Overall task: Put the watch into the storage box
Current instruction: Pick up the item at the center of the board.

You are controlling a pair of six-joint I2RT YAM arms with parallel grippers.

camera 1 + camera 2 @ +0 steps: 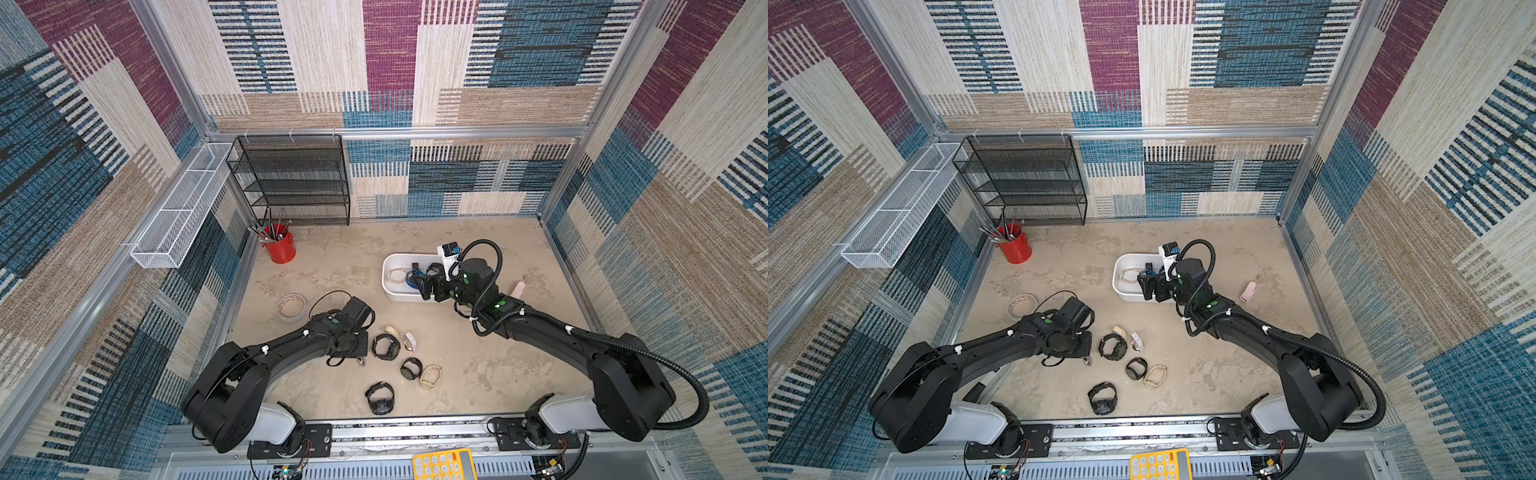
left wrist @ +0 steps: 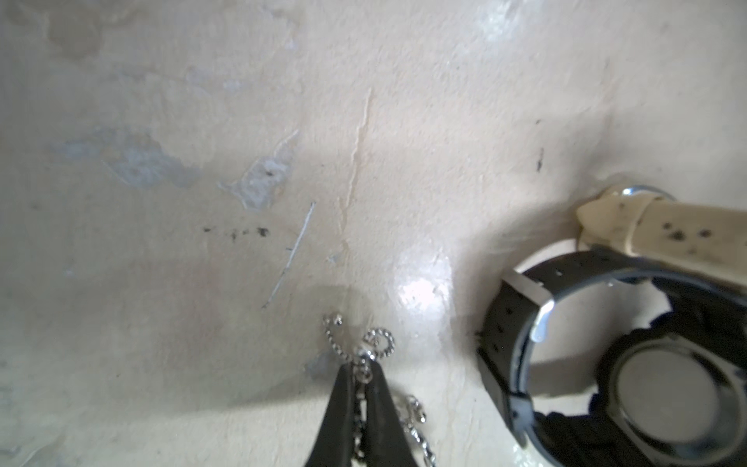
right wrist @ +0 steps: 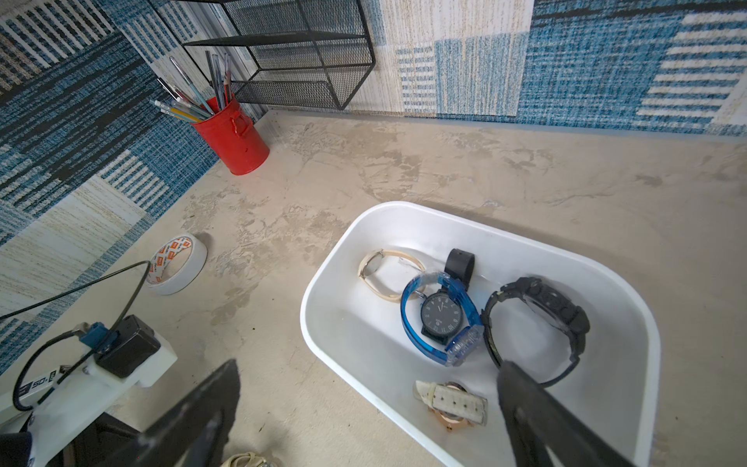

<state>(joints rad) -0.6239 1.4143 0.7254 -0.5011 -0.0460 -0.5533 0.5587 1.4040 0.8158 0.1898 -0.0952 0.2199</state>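
The white storage box (image 1: pixel 388 266) (image 3: pixel 323 275) sits mid-table and holds several watches, among them a blue-strapped one (image 3: pixel 440 319) and a black one (image 3: pixel 541 319). My right gripper (image 3: pixel 368 374) hangs open over the box's near rim with nothing between its fingers. Several more watches lie on the table in front, including a black one (image 1: pixel 385 345) (image 2: pixel 606 356) and a beige one (image 1: pixel 430 376). Just left of them, my left gripper (image 2: pixel 364 366) points down at the table, shut on a thin silver chain (image 2: pixel 378 343) (image 1: pixel 363 360). What the chain is attached to is hidden.
A tape roll (image 1: pixel 292 307) lies left of the left wrist. At the back left are a red pen cup (image 1: pixel 280 247), a black mesh shelf (image 1: pixel 291 178) and a white wire tray (image 1: pixel 178 208). A pink object (image 1: pixel 519 288) lies right of the box. A yellow calculator (image 1: pixel 444 464) sits beyond the front edge.
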